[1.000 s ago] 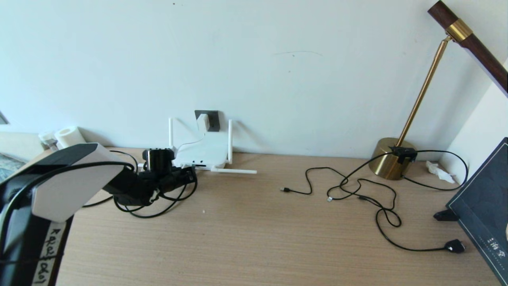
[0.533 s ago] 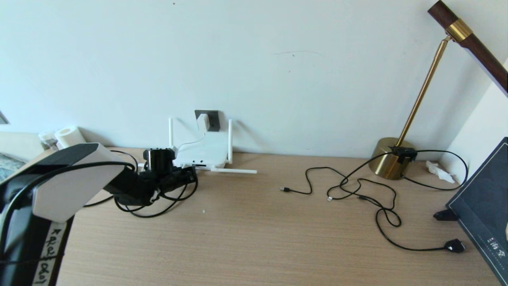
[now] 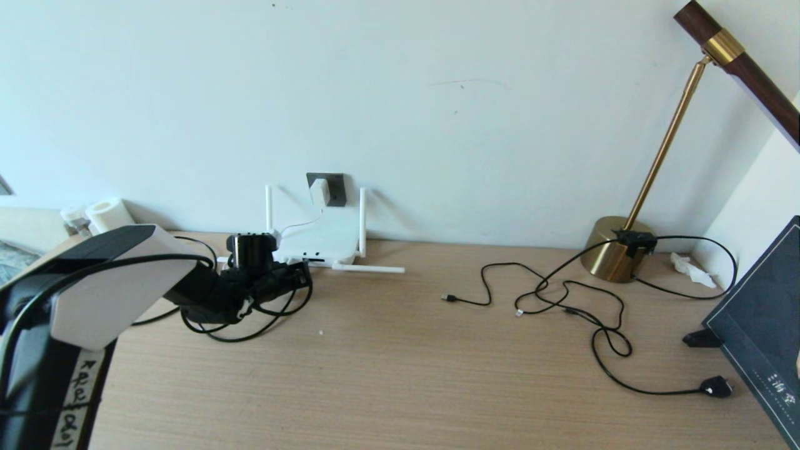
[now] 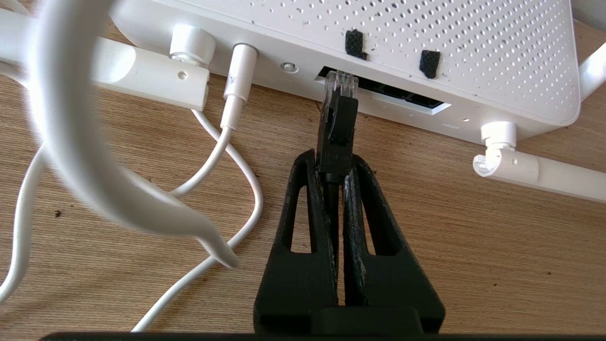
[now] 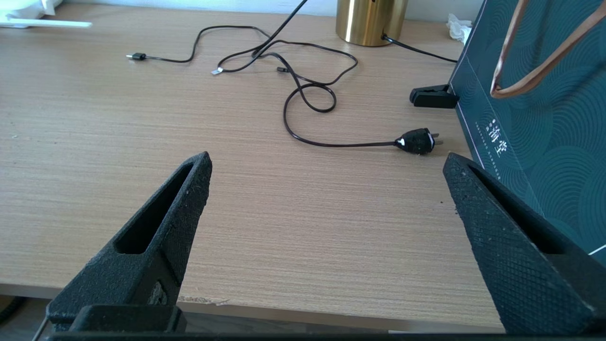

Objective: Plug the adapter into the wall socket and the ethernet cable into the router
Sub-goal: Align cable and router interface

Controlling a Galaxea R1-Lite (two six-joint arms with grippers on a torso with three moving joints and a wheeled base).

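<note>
In the left wrist view, lower centre, the left gripper [image 4: 334, 173] has its black fingers [image 4: 310, 222] pressed together on the ethernet cable [image 4: 335, 135], a thin black cable with a black plug and a clear tip. They pinch it just behind the plug. The clear tip stands at the mouth of the dark slot on the front edge of the router [image 4: 426, 33], a flat white perforated plastic box in the upper part of that view. I cannot tell if the tip is already seated or only touches the edge.

The main risk, as I judge it, is a bad line-up: the plug looks a little tilted against the slot, so a push could jam it on the rim or shove the light router back over the wooden bench [image 3: 400, 362]. The grip is on a narrow part, so the plug may also turn between the fingers. The white cords [image 4: 222, 156] lie just beside the gripper and could be caught.

In the lower part of the right wrist view, the right gripper [image 5: 326, 189] hangs idle over the near bench edge with fingers spread wide and nothing in them.

Farther, in the head view at centre left, the adapter [image 3: 319, 192], a small white cube-shaped plug, sits on the wall socket [image 3: 335, 187], a dark grey square plate, so that half seems done.
</note>
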